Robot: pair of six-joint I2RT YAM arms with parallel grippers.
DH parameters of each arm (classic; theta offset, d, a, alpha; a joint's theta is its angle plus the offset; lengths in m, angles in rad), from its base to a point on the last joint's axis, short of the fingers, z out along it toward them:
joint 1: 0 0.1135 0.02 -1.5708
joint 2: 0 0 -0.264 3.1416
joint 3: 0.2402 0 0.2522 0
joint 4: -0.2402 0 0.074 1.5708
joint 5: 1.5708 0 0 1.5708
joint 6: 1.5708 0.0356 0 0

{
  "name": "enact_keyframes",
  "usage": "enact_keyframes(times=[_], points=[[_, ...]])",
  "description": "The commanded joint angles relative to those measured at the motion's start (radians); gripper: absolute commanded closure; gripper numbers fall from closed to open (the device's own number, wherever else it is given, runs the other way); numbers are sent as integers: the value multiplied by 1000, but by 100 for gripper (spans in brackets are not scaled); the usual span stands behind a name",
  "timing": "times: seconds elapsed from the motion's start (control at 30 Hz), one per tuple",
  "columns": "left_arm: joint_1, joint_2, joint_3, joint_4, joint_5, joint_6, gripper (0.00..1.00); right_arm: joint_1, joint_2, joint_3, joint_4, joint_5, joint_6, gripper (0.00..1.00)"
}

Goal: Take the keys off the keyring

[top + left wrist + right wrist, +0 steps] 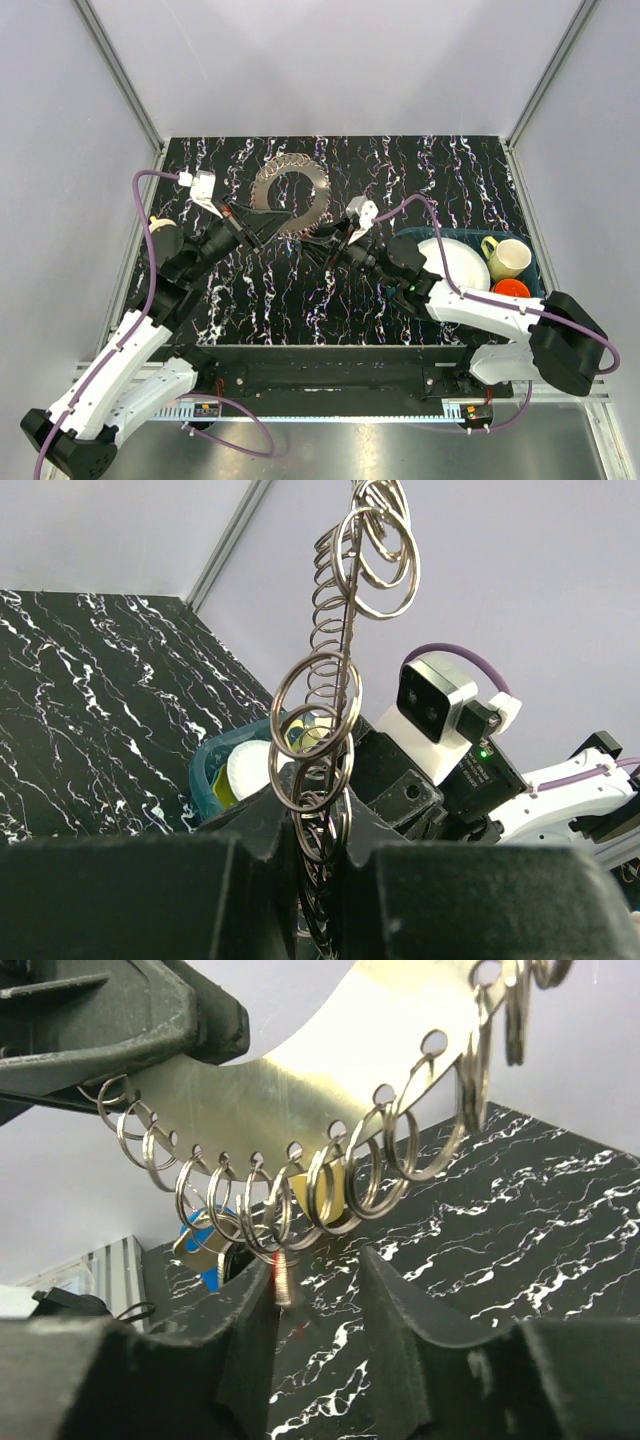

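Black worktop [440, 170] veined in white, with pale grey walls [340, 60] around it. My left pincer [280, 217] is clamped on the rim of the keyring [312, 190], a flat brassy band fringed with thin wire loops [260, 1210], raised over the middle of the far edge. My right pincer [315, 1280] stands half-wide, holding nothing, just beside a blue-headed key [200, 1240].

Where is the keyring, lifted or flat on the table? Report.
Lifted: jaws of the left gripper clamp the keyring, clear above the table.
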Motion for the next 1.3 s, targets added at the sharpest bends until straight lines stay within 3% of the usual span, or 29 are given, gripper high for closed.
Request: enact_keyframes(times=[0.0,0.13,0.27,0.57,0.77,0.83,0.87,0.97,1.27], points=[[1,-25,1,58,-49,-6,100,11,14,24,80,33,-38,65],[1,-39,-4,26,-87,11,100,11,-16,-16,89,59,-38,73],[1,-39,-2,-37,-109,41,100,11,-40,-54,31,108,-93,99],[1,-61,-36,-174,-233,69,100,9,-132,59,-318,72,-200,100],[1,-36,-44,-267,-293,43,100,11,-163,162,-527,142,-295,100],[1,-22,-47,-271,-273,48,94,8,-163,200,-584,145,-328,100],[-1,-21,-48,-274,-272,48,81,9,-161,209,-598,145,-339,100],[1,-28,-50,-292,-288,63,68,9,-164,240,-635,138,-382,100],[2,-94,-21,-381,-336,137,56,8,-178,279,-681,127,-457,100]])
